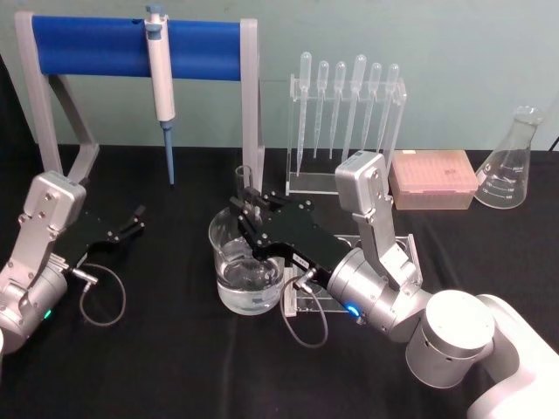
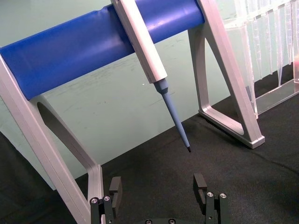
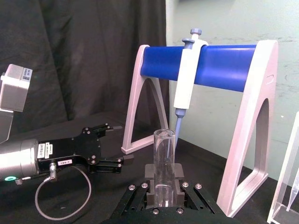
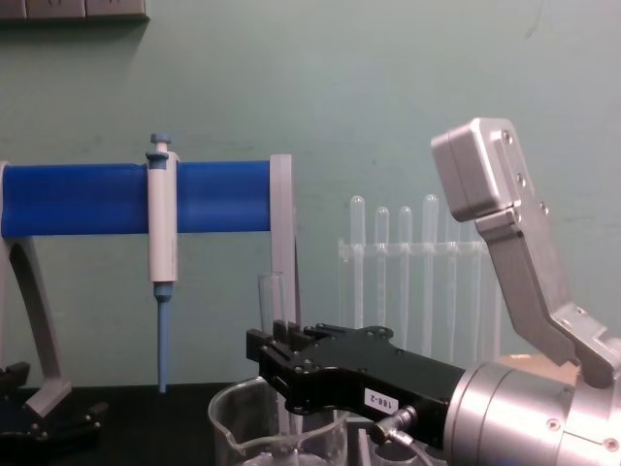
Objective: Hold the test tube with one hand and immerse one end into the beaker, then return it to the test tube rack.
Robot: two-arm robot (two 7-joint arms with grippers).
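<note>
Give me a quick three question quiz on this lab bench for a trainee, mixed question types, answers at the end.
1. True or false: the right gripper, above the beaker, is shut on the upright test tube.
2. The pipettor hangs on: A) the blue stand bar; B) the beaker; C) the test tube.
3. Fill in: the left gripper, idle at the robot's left, is ____ (open or shut).
Key: 1 true; 2 A; 3 open.
</note>
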